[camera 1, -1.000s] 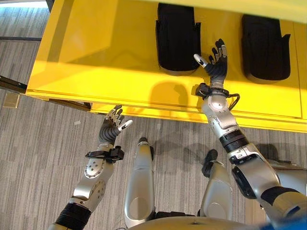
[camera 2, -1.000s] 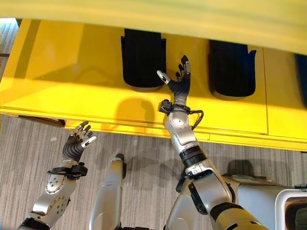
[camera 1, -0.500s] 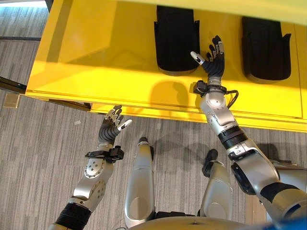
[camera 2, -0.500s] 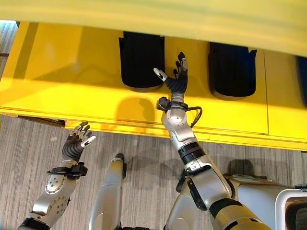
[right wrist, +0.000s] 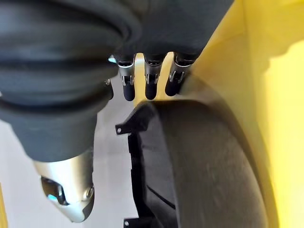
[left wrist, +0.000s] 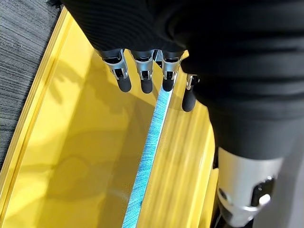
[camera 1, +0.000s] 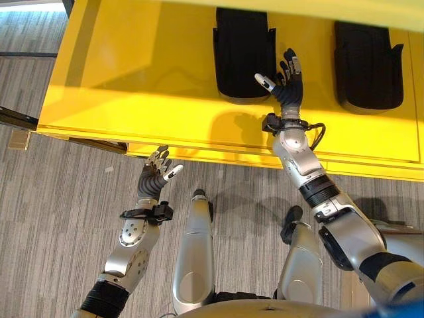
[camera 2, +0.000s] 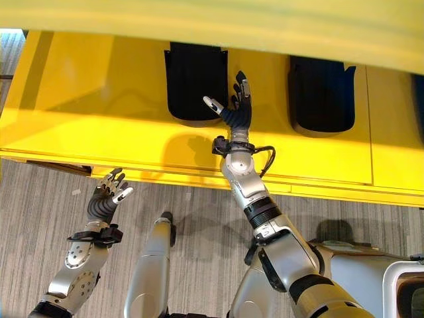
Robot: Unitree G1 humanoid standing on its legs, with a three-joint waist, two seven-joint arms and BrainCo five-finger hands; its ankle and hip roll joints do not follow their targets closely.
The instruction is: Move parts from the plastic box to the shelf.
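Note:
Two black moulded parts lie on the yellow shelf [camera 1: 132,73]: one in the middle [camera 1: 242,53], one further right [camera 1: 368,66]. My right hand [camera 1: 286,86] is stretched over the shelf with fingers spread and open, just beside the right edge of the middle part and holding nothing. In the right wrist view its fingertips [right wrist: 151,90] point past the curved black part [right wrist: 199,166]. My left hand [camera 1: 154,173] hangs open over the carpet just in front of the shelf's front edge, empty. In the left wrist view its fingers [left wrist: 142,76] point at the yellow shelf [left wrist: 71,156].
Grey striped carpet [camera 1: 59,199] lies in front of the shelf. A corner of a light-rimmed box [camera 2: 387,278] shows at the lower right. A yellow upper board [camera 2: 265,26] overhangs the back of the shelf.
My right hand has moved left and a little further in, closer to the middle black part. The left hand has stayed in place.

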